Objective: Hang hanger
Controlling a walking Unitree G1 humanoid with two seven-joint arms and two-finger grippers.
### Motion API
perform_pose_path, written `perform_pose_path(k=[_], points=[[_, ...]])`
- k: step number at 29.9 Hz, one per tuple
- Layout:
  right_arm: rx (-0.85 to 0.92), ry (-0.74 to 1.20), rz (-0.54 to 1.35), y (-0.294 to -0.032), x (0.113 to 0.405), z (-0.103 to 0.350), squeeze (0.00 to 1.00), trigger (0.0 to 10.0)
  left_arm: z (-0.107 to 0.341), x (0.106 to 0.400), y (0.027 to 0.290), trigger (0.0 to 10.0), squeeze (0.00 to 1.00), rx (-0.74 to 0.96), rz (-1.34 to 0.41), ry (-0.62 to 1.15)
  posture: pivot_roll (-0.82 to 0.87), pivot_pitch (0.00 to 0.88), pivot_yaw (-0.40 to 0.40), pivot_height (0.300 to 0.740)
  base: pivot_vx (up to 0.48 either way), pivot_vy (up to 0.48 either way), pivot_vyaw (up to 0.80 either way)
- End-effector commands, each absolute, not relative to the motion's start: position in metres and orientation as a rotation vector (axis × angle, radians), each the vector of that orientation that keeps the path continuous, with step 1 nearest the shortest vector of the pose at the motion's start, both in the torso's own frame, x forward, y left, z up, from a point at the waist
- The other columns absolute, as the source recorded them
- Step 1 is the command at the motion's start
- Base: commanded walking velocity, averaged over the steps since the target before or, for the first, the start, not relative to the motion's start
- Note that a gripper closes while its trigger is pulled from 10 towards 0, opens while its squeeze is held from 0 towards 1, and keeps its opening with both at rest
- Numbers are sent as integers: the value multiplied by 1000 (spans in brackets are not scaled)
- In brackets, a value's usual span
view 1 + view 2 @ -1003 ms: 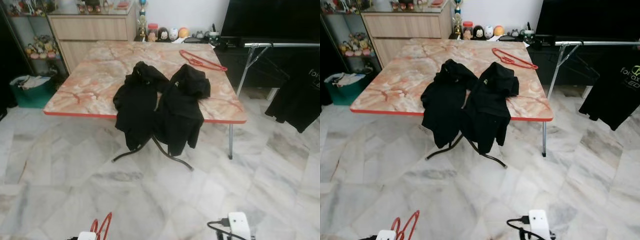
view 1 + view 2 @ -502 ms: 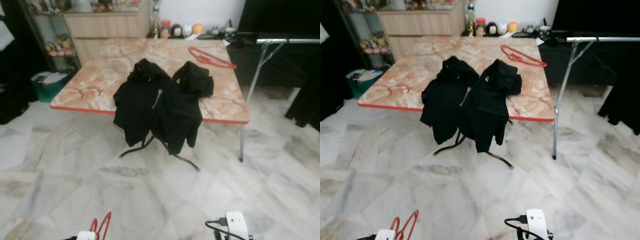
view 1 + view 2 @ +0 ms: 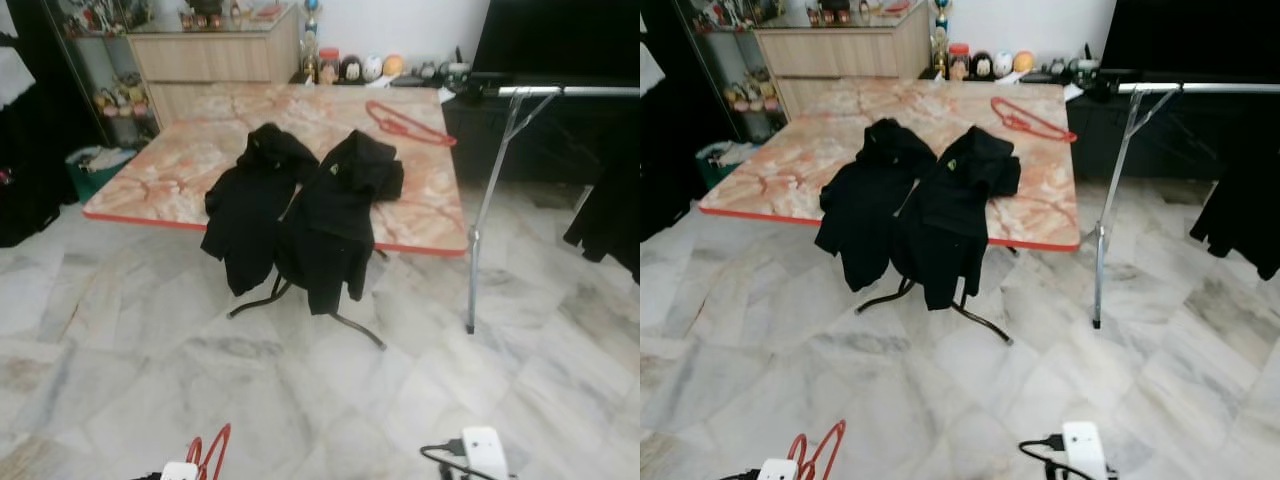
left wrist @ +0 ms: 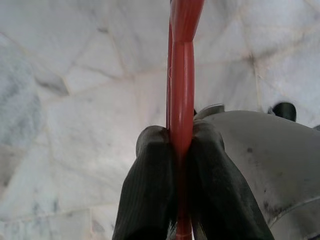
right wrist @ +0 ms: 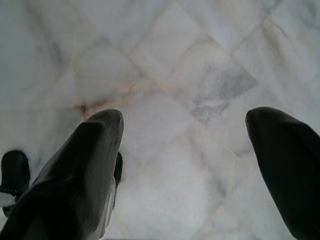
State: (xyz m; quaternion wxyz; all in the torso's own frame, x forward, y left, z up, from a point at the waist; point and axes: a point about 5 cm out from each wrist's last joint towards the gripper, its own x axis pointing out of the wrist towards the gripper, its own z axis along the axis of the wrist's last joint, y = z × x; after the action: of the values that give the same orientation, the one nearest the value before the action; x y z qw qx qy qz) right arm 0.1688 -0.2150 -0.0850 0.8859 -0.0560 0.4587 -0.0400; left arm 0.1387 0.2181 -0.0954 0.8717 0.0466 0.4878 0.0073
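Low at the robot's left side, the left gripper [image 4: 182, 145] keeps its fingers pinched on a red hanger [image 4: 183, 75], as before. The camera has swung since the earlier frame, so the table [image 3: 170, 170] sits further left and the metal rack [image 3: 500, 130] shows more fully. The right gripper [image 5: 185, 150] hangs spread over bare marble floor [image 3: 120, 340]. Open floor separates both grippers from the table edge ahead, where two black garments [image 3: 300, 210] drape.

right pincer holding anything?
No. The right pincer has its fingers spread wide with bare marble floor between them.
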Motion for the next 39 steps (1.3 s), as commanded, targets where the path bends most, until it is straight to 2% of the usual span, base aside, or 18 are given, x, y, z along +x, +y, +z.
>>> perform_pose_path(k=[1,27,39], points=[[-110,953,-68,-209,170,-85,0,10000,-97,135,219,10000,0,112,11,1037,1,0,-10,740,0,-247,0],[-107,953,-95,-211,169,-86,0,10000,-96,138,215,10000,0,108,2,1025,-1,0,-15,740,0,-296,0],[-102,952,-88,-211,170,-85,0,10000,-97,138,214,10000,0,104,4,1027,-1,0,-18,740,0,-332,-703]])
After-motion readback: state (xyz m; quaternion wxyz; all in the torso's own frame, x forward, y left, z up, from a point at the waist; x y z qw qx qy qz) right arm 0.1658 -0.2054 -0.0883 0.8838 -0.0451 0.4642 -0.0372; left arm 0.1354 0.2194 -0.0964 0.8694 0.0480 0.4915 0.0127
